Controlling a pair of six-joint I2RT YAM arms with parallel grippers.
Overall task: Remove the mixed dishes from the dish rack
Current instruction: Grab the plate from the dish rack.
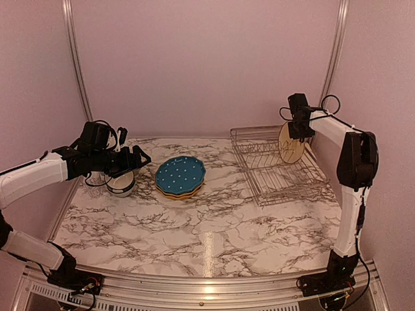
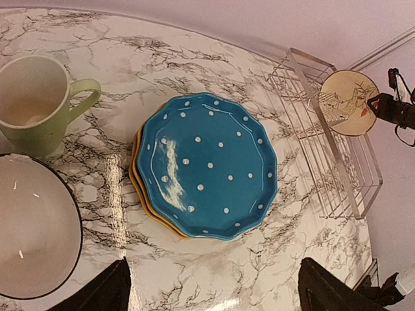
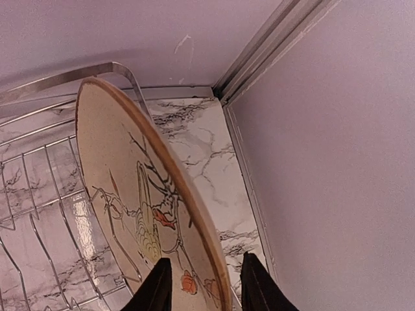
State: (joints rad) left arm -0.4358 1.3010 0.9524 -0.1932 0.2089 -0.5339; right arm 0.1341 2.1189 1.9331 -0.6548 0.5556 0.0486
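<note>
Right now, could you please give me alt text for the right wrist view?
A cream branch-patterned plate stands on edge in the wire dish rack, its rim between the fingers of the right pincer. Marbled tabletop and pale walls behind.

shiny metal wire rack (image 1: 279, 175), glossy marble-look tabletop (image 1: 194, 227), blue plate (image 2: 207, 165) w/ glazed sheen, smooth cream plate (image 3: 130, 194)

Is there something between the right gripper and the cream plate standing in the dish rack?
Nothing visible. The right gripper straddles the top rim of the cream plate, one finger on each face; no wire of the dish rack lies between them.
</note>
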